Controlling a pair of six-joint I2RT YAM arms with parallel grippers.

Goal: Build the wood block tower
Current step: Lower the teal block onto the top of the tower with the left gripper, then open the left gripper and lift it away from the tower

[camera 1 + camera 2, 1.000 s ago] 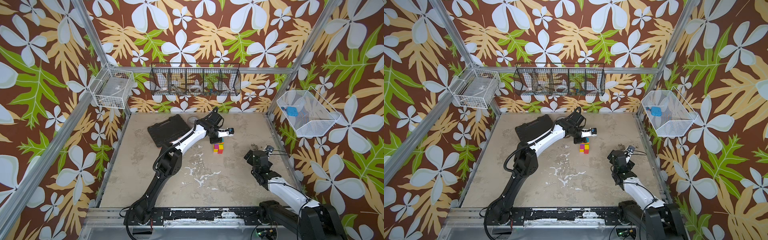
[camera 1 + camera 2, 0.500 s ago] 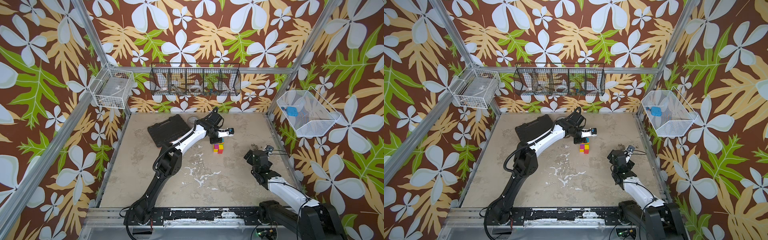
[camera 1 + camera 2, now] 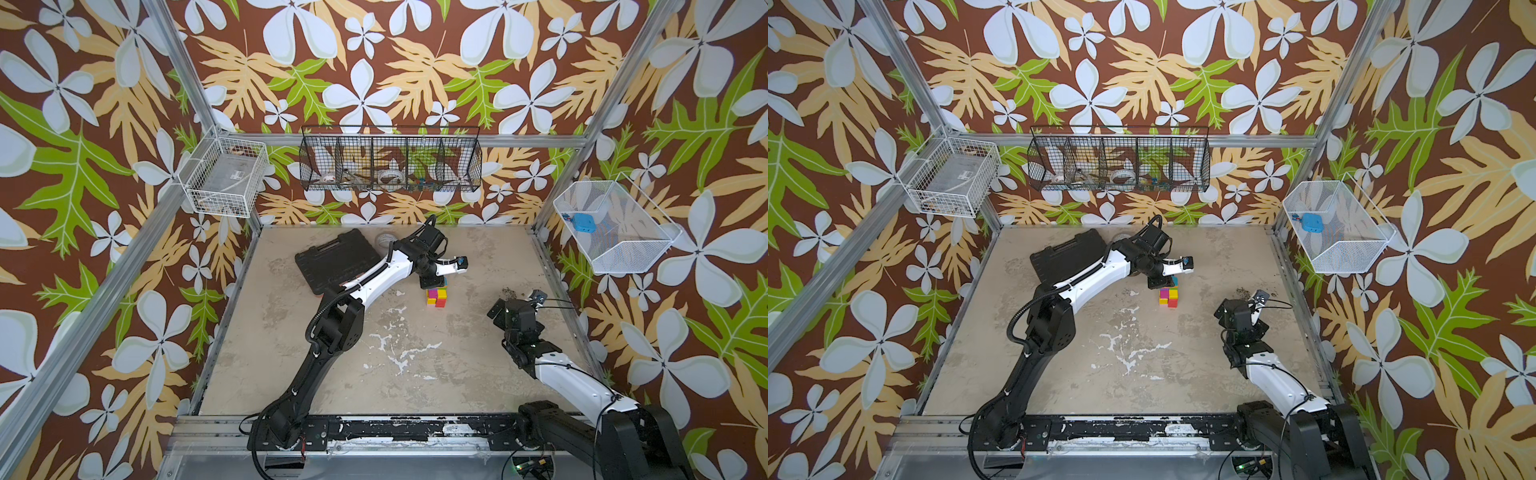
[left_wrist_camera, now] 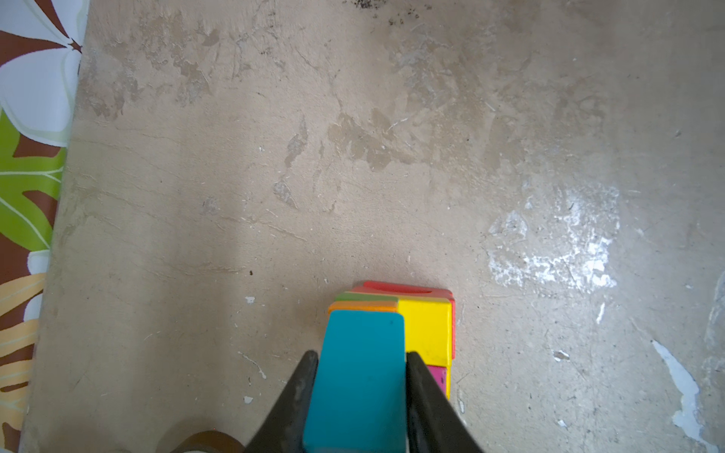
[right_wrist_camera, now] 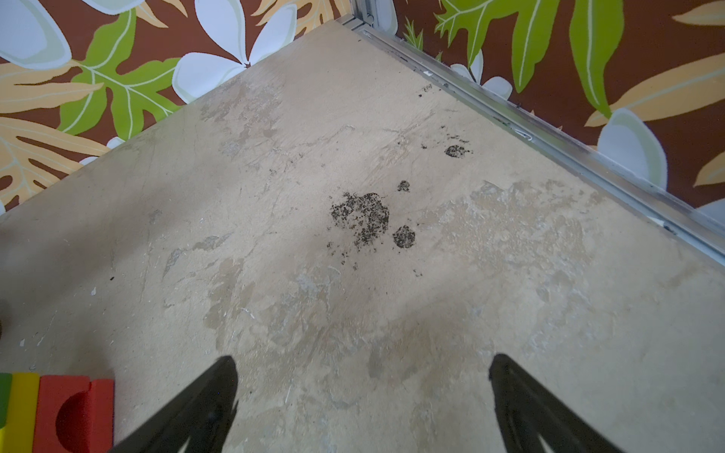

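- We find the right gripper (image 5: 363,364) at near right, its jaws spread wide above the table (image 5: 353,274).
- The tower (image 3: 437,296) stands on the table beyond the middle, toward the far side, with red, yellow and magenta blocks showing.
- The left gripper (image 4: 359,353) sits directly above it, fingers pinching the teal block (image 4: 359,388) by both sides.
- Farther left lies the black tool case (image 3: 332,257), apart from the tower.

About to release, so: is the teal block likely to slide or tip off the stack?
Probably stiff and light: the teal block looks like painted wood, unbent in the left gripper. Its smooth paint may slide on the tower. It covers only one side of it, so a nudge might tip it.
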